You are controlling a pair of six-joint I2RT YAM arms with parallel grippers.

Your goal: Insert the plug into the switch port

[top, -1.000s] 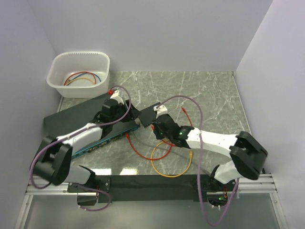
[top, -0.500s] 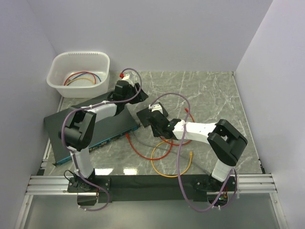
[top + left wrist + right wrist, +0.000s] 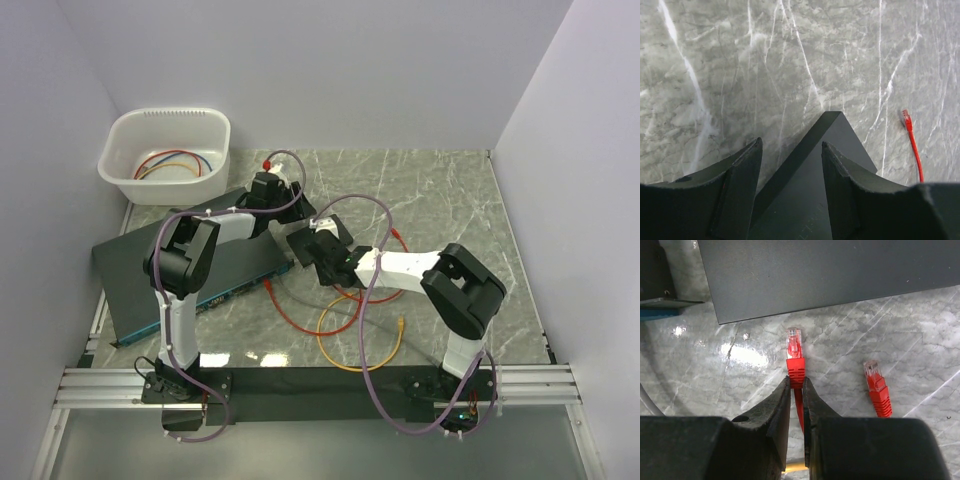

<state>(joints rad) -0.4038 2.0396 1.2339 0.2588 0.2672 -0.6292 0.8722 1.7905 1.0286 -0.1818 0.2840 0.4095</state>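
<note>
My right gripper is shut on the red plug, gripping the boot with the clear tip pointing forward, low over the marble. In the top view this gripper sits just right of the switch, near the right end of its teal front face, which also shows in the right wrist view. The ports are too small to make out. My left gripper is open, its fingers either side of a flat black box's corner. In the top view it is behind that box.
A second red plug lies on the marble right of the held one; another shows in the left wrist view. An orange-yellow cable loop and a grey cable lie in front. A white bin with cables stands back left.
My left arm swung from above the switch to the back right, reaching the black box. My right arm folded in and its gripper came down towards the marble.
</note>
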